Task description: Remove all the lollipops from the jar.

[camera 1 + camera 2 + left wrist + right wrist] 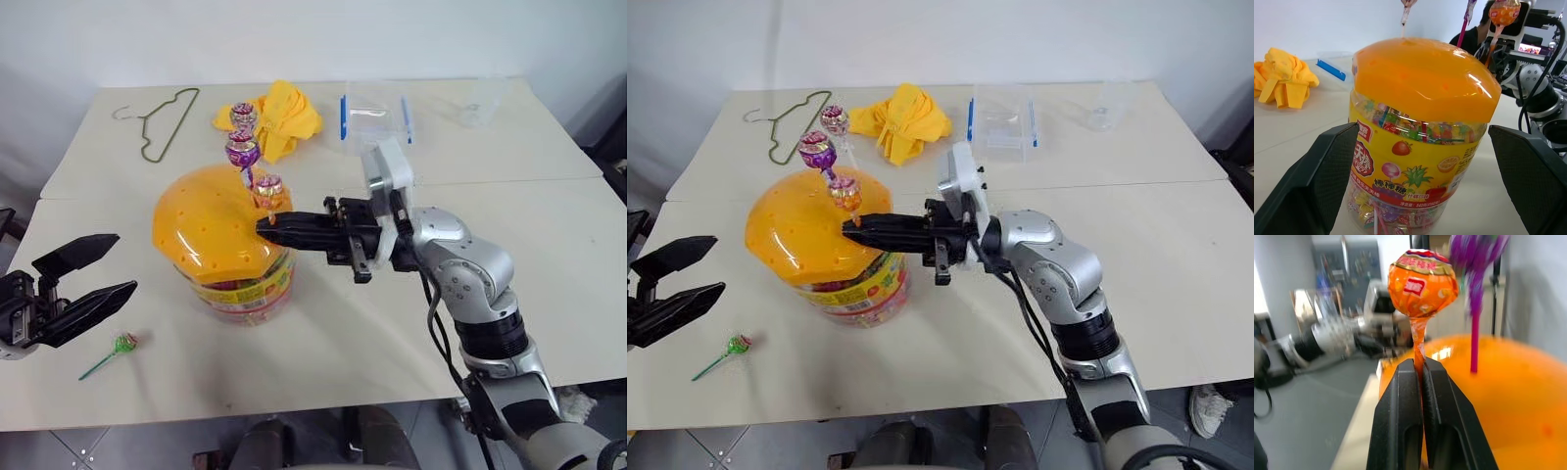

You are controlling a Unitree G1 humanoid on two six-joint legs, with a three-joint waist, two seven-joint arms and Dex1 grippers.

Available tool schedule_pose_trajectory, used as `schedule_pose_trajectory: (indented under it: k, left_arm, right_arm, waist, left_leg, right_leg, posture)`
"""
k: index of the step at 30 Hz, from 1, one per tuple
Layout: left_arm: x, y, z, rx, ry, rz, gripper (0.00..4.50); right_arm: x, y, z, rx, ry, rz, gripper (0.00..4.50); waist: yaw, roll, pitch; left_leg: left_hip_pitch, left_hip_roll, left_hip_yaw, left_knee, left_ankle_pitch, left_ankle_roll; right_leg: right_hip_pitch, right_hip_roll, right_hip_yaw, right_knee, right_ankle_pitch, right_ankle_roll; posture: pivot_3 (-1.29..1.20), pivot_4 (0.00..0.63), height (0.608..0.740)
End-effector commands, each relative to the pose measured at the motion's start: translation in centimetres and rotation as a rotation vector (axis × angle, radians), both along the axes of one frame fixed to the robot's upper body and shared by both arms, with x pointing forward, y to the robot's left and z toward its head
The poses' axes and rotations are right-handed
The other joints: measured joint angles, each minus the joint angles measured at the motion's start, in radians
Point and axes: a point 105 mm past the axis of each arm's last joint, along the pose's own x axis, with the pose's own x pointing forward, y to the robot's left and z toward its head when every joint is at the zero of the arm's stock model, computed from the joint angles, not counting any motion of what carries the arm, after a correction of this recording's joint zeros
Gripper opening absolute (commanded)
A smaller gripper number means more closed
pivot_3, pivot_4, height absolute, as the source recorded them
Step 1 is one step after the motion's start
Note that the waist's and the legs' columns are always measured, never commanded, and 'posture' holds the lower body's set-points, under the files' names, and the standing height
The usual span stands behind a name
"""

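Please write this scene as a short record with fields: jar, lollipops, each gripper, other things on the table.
jar: jar upright on table, orange lid on
lollipops in lid: three, orange-wrapped lollipop nearest the right gripper
lollipop on table: one with green stick, near left gripper
right gripper: shut on orange-wrapped lollipop's stick
left gripper: open, beside jar
other: yellow cloth, hanger, clear box

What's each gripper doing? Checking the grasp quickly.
Left gripper: open, empty.
Right gripper: shut on the orange lollipop, by its stick.
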Motion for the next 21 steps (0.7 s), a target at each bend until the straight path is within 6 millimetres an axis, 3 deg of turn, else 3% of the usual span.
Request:
schedule_pose_trajectory:
  k: [1, 3, 5, 9, 11, 13, 18, 20, 21]
  left_arm:
    - [-0.6, -0.5, 1.2, 0.016, -0.080, -0.034, 4.50]
    - [-0.6, -0.7, 1.3, 0.031, -0.096, -0.048, 4.50]
    - [-0.7, -0.8, 1.3, 0.048, -0.098, -0.063, 4.50]
    - [-0.8, -0.9, 1.1, 0.138, -0.112, -0.072, 4.50]
    - [-0.7, -0.6, 1.2, 0.177, -0.133, -0.060, 4.50]
    - [-0.7, 0.0, 1.4, 0.198, -0.156, -0.038, 4.50]
    - [-0.8, 1.2, -0.3, 0.287, -0.121, -0.043, 4.50]
    - [-1.0, 1.3, -0.9, 0.305, -0.102, -0.059, 4.50]
    - [-1.0, 1.3, -0.9, 0.308, -0.100, -0.064, 4.50]
  right_arm:
    - [0.3, -4.2, 3.8, 0.220, -0.011, -0.028, 0.01]
    - [1.3, -7.0, 5.4, 0.322, 0.031, -0.116, 0.01]
    - [2.9, -9.3, 5.1, 0.276, 0.053, -0.266, 0.01]
    - [7.0, -15.0, -2.7, -0.279, 0.056, -0.733, 0.01]
    - [7.8, -18.3, -5.9, -0.461, 0.096, -0.889, 0.01]
    - [7.7, -20.7, -8.5, -0.572, 0.147, -0.980, 0.01]
    - [6.6, -25.1, -16.1, -0.982, 0.256, -1.092, 0.01]
    - [6.2, -25.9, -17.5, -1.021, 0.306, -1.086, 0.01]
    - [6.1, -26.1, -17.7, -1.016, 0.317, -1.083, 0.23]
  waist:
    - [0.001, 0.000, 0.000]
    - [0.001, 0.000, 0.000]
    - [0.002, 0.000, 0.000]
    - [0.006, -0.001, 0.000]
    - [0.004, -0.001, 0.000]
    - [0.001, 0.000, 0.000]
    - [-0.002, 0.003, 0.001]
    - [0.002, 0.004, 0.001]
    - [0.002, 0.003, 0.001]
  left_leg:
    - [0.000, 0.000, 0.000, 0.000, 0.000, 0.000]
    - [0.000, -0.001, -0.001, 0.000, 0.000, 0.000]
    - [0.000, -0.001, -0.001, 0.000, 0.000, 0.000]
    - [-0.001, -0.001, -0.001, -0.001, 0.000, 0.001]
    - [-0.001, -0.001, 0.001, -0.002, -0.001, 0.001]
    - [-0.001, 0.000, 0.003, -0.001, -0.001, 0.001]
    - [0.002, 0.003, 0.010, -0.001, 0.000, 0.001]
    - [0.002, 0.003, 0.010, 0.000, 0.000, 0.001]
    - [0.002, 0.003, 0.010, 0.000, 0.000, 0.001]
  right_leg:
    - [0.000, 0.000, 0.000, 0.000, 0.000, 0.000]
    - [0.000, -0.001, 0.000, 0.000, 0.000, 0.000]
    - [0.001, -0.001, 0.000, 0.000, 0.000, 0.000]
    - [0.001, -0.001, 0.000, -0.003, 0.000, 0.000]
    - [0.001, -0.001, 0.001, -0.005, 0.000, 0.000]
    - [0.001, -0.001, 0.000, -0.005, 0.000, 0.000]
    - [0.001, 0.001, -0.001, -0.002, 0.000, 0.001]
    - [0.001, 0.001, -0.001, -0.002, 0.000, 0.001]
    - [0.001, 0.001, -0.001, -0.002, 0.000, 0.001]
  posture:
    - [0.00, 0.150, 0.740]
    - [0.00, 0.150, 0.740]
    - [0.00, 0.150, 0.740]
    - [0.00, 0.150, 0.740]
    - [0.00, 0.150, 0.740]
    - [0.00, 0.150, 0.740]
    - [0.00, 0.150, 0.740]
    - [0.00, 0.150, 0.740]
    - [0.00, 0.150, 0.740]
